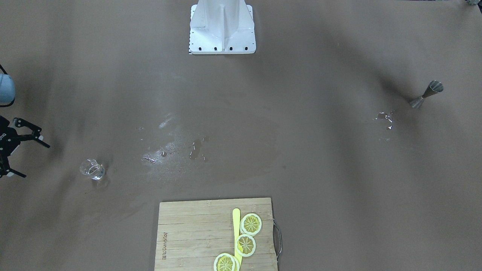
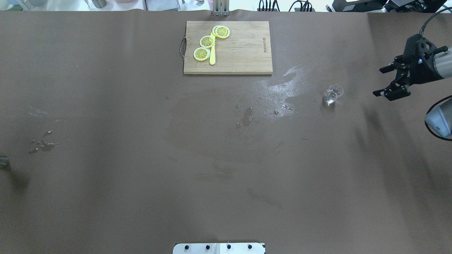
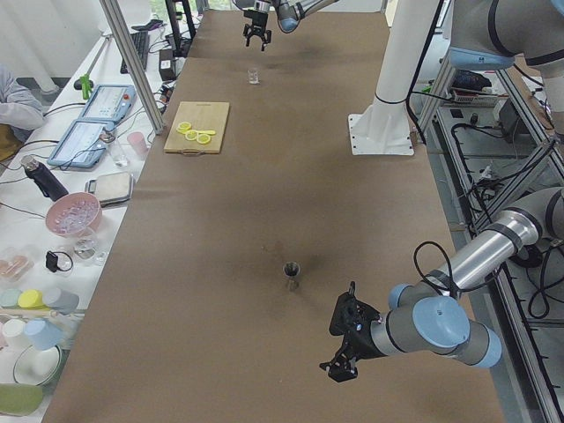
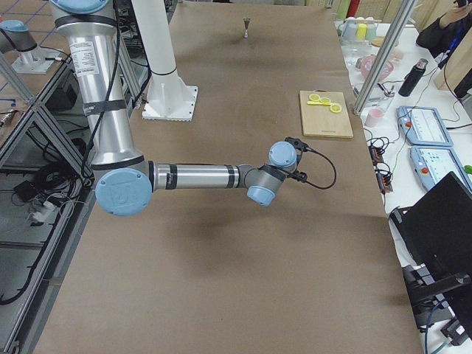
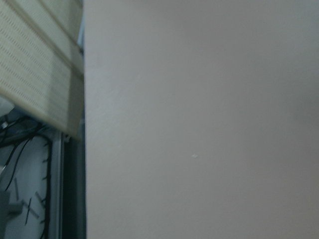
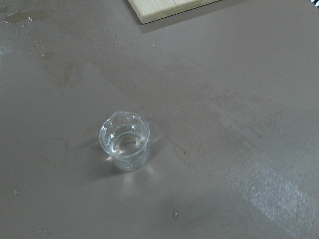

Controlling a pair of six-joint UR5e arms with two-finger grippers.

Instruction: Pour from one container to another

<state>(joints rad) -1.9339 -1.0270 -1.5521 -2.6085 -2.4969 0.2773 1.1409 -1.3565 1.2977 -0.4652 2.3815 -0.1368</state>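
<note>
The clear glass cup [image 2: 333,94] stands upright on the brown table at the right, with a little clear liquid in it; it also shows in the right wrist view [image 6: 124,142] and the front view [image 1: 92,169]. My right gripper [image 2: 378,82] hovers open to the right of the cup, apart from it, with nothing between its fingers [image 1: 36,160]. The silver hourglass jigger [image 1: 427,94] stands upright far across the table, cut by the overhead view's left edge [image 2: 3,161]. My left gripper [image 3: 344,348] hovers open high above the table near the jigger [image 3: 292,271].
A wooden cutting board [image 2: 243,49] with lemon slices [image 2: 207,41] and a yellow knife [image 2: 212,53] lies at the far middle. Wet patches [image 2: 279,91] spread left of the cup, and smaller ones [image 2: 42,144] lie near the jigger. The white robot base [image 1: 222,28] stands at the near edge.
</note>
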